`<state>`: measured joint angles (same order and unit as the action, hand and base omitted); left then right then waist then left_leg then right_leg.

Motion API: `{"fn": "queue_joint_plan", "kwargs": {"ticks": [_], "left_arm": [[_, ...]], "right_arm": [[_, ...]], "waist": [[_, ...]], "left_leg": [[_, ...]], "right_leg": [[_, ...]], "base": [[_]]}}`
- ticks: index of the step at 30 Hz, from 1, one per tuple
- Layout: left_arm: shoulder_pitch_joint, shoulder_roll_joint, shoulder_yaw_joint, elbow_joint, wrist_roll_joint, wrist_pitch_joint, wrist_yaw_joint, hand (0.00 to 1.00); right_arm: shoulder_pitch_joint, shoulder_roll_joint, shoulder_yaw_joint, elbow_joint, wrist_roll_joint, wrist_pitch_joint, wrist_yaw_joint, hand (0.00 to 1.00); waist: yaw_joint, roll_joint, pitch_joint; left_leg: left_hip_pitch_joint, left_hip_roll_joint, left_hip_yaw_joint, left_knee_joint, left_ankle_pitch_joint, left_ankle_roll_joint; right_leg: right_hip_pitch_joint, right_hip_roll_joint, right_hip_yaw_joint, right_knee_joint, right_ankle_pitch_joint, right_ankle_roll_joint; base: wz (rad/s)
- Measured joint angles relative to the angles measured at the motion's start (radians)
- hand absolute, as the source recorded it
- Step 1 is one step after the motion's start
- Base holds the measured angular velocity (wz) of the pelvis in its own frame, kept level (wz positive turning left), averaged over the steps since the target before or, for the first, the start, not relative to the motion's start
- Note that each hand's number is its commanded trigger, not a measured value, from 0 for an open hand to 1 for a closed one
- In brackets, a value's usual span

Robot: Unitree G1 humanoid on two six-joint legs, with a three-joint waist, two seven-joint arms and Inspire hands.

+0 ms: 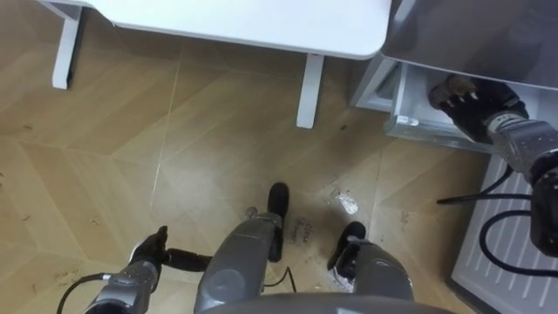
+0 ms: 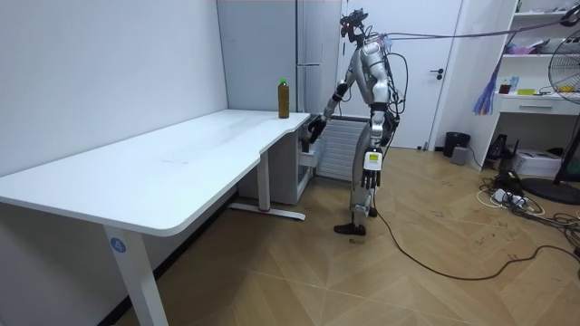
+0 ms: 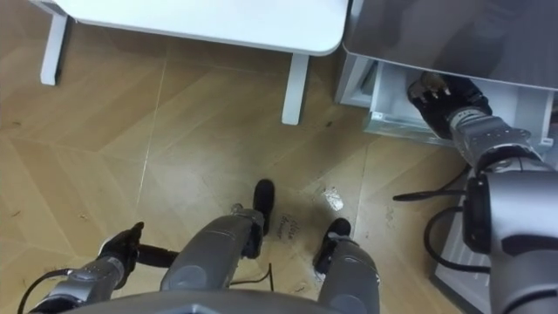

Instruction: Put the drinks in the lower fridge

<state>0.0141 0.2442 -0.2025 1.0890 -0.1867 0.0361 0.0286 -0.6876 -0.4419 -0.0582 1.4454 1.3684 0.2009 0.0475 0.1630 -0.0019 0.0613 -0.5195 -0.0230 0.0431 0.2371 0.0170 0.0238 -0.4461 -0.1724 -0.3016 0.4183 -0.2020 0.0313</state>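
A brown drink bottle with a green cap point(image 2: 284, 98) stands on the far end of the white table point(image 2: 181, 163), close to the grey fridge point(image 2: 313, 54). I stand on the wooden floor in front of the fridge, whose lower compartment point(image 1: 410, 113) is open. My right hand point(image 1: 466, 100) reaches into that compartment's opening at the upper right; whether it holds anything cannot be made out. My left hand point(image 1: 148, 255) hangs low at the lower left with relaxed fingers and nothing in it.
The open lower fridge door point(image 1: 497, 253), white and ribbed inside, stands at my right. The table's corner point(image 1: 349, 35) and its leg point(image 1: 309, 92) lie just left of the fridge. A crumpled scrap point(image 1: 346, 202) lies on the floor by my feet.
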Motion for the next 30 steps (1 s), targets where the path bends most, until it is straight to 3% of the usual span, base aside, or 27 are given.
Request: {"fn": "queue_joint_plan", "kwargs": {"ticks": [11, 30], "left_arm": [[-0.006, -0.001, 0.001, 0.003, 0.0, -0.002, 0.002, 0.0], [-0.007, -0.001, 0.0, 0.037, -0.017, -0.013, -0.003, 0.0]], "right_arm": [[0.001, 0.0, 0.0, 0.006, -0.008, 0.0, 0.001, 0.0], [0.001, -0.001, 0.001, 0.007, -0.022, -0.004, 0.002, 0.0]], "waist": [[-0.001, 0.018, -0.0108], [-0.001, 0.017, -0.0093]], "left_leg": [[0.012, 0.0, 0.003, -0.002, 0.0, 0.0], [0.012, 0.0, 0.005, -0.002, 0.0, 0.0]], "right_leg": [[0.011, 0.0, 0.001, 0.006, 0.0, 0.0], [0.005, -0.002, 0.004, 0.012, -0.004, 0.0]], "base": [[0.0], [0.0]]}}
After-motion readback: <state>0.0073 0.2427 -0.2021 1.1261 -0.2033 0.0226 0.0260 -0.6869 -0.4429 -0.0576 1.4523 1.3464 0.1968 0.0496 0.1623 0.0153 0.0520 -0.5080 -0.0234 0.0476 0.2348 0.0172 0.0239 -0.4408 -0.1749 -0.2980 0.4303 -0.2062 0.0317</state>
